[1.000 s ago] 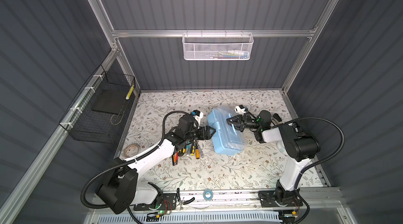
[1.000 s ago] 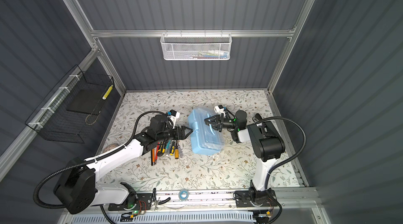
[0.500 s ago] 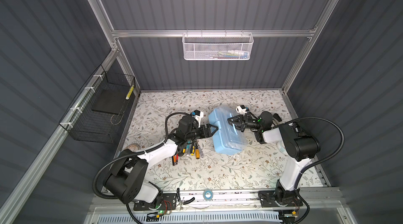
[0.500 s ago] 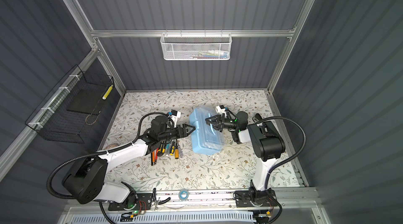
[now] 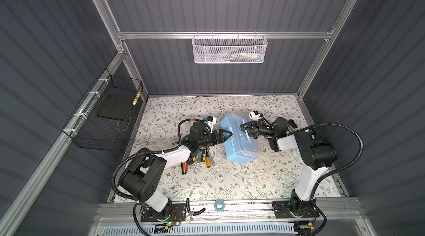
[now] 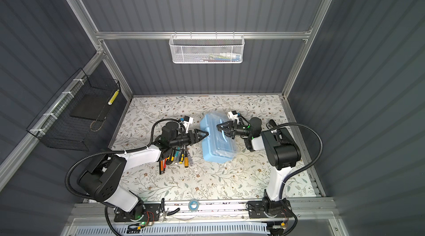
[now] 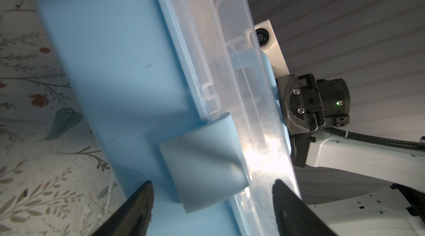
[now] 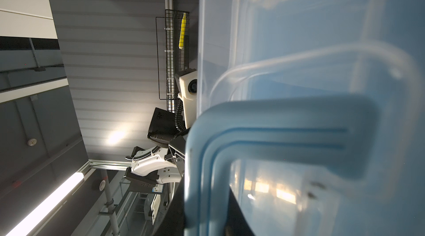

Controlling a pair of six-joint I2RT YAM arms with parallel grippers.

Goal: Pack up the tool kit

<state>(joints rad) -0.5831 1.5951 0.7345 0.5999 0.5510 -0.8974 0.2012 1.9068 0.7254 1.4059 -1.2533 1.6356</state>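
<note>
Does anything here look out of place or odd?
Yes. Screwdrivers lie loose on the mat beside the tool kit, whose clear lid looks shut. Pliers and a tape roll sit on the front rail, off the mat.

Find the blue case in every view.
Top view: blue case in the middle of the mat.
Top view: mid-mat too.
Left wrist: close up, latch nearest the camera.
Right wrist: close up, behind its handle.
Shared landmark: that handle, pinched by the right gripper.
</note>
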